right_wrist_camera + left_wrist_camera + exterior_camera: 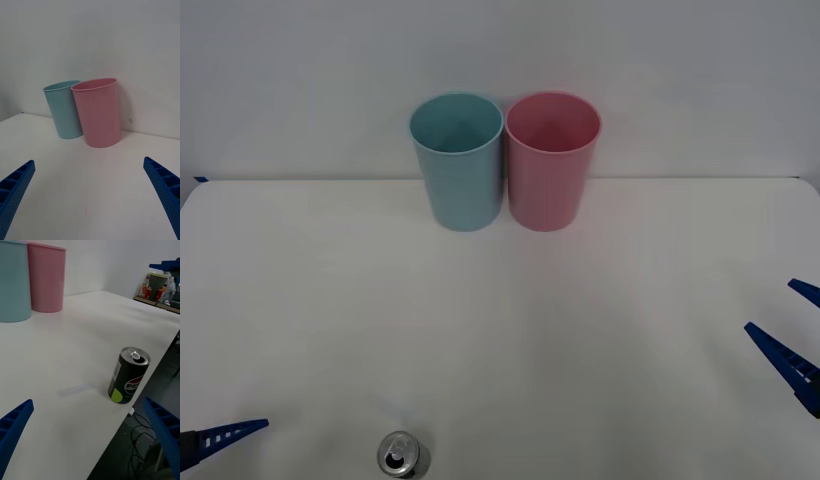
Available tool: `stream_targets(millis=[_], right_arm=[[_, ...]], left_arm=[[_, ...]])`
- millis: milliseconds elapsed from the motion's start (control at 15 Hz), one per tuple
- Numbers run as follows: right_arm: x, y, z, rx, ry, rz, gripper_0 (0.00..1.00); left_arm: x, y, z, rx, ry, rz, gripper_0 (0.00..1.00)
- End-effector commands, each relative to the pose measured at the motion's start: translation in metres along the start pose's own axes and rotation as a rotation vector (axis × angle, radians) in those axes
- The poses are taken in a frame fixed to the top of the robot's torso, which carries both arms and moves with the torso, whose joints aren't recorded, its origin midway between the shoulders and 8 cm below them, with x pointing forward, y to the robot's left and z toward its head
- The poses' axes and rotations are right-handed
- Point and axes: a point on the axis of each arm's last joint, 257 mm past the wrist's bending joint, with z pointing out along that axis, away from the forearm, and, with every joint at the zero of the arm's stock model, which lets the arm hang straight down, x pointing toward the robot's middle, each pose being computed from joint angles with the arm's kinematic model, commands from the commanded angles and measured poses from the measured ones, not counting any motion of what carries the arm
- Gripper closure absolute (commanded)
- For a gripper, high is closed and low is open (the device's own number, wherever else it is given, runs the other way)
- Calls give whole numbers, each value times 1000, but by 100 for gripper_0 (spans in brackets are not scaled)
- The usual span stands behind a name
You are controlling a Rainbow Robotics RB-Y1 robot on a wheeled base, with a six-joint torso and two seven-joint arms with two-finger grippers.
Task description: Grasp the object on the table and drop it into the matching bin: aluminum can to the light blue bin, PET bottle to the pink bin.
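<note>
Left gripper (88, 442) spread open, low over white table (580, 330), can (128, 375) upright just ahead at the near edge. Right gripper (90, 195) open too, blue bin (63, 109) and pink bin (99, 112) touching ahead, against plain wall (680, 80).

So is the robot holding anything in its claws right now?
No, nothing is held. Both the left gripper and right gripper have open jaws with only table between them. The can stands upright, untouched, near the table's front edge.

cables (139, 427) — cluttered shelf (159, 290) behind
</note>
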Motion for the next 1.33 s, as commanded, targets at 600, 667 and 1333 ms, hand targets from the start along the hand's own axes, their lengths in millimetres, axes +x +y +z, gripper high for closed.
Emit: stream_targets(millis=[600,667,1333], right_arm=[[0,0,0,0,0,0,0],[0,0,0,0,0,0,0],[0,0,0,0,0,0,0]], left_arm=[[35,-40,28,84,-11,81,0],[33,-43,34,86,-29,70,0],[36,-58,95,80,-113,44,0]])
